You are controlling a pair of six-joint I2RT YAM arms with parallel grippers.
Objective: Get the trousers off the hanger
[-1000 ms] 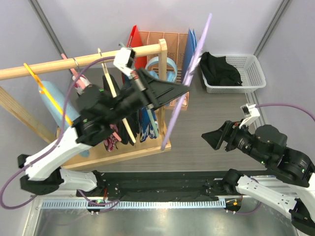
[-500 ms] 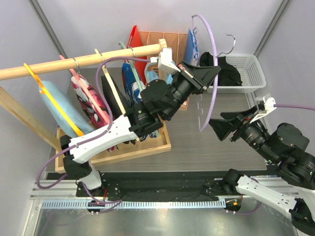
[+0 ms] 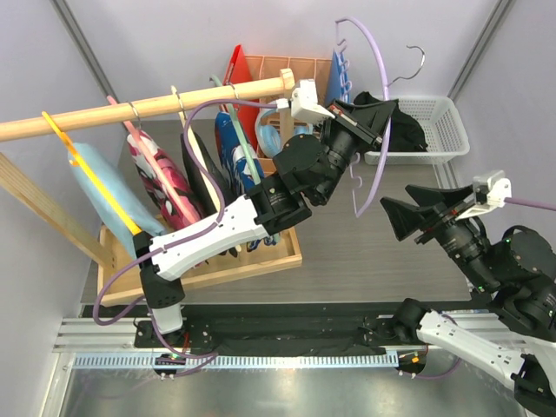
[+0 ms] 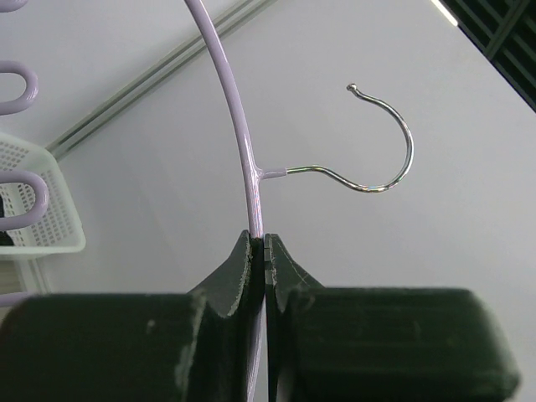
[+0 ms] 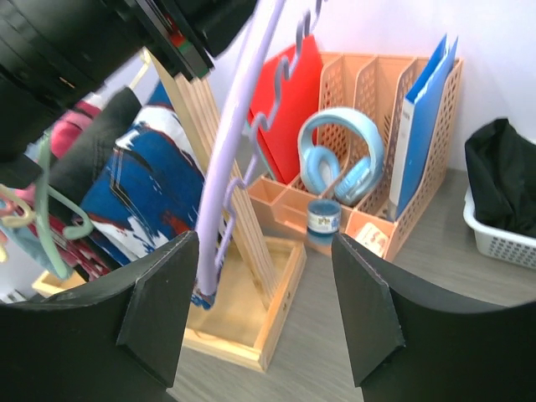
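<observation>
Upper left: wooden rail (image 3: pixel 139 108) carries the printed trousers (image 3: pixel 233 155). Upper right: white basket (image 3: pixel 452 130) holds the black trousers (image 3: pixel 410 130). Top centre: lilac hanger (image 3: pixel 380 65) is bare, pinched in the jaws of the left gripper (image 3: pixel 375 117); right gripper (image 3: pixel 393 217) jaws are spread. Likely next: right gripper grasps hanger's lower part.

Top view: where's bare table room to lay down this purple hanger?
The widest bare tabletop for the purple hanger lies between the wooden rack's base and the right tool, in front of the white basket. The back is crowded by the file organizer and basket; hung garments fill the left.
</observation>
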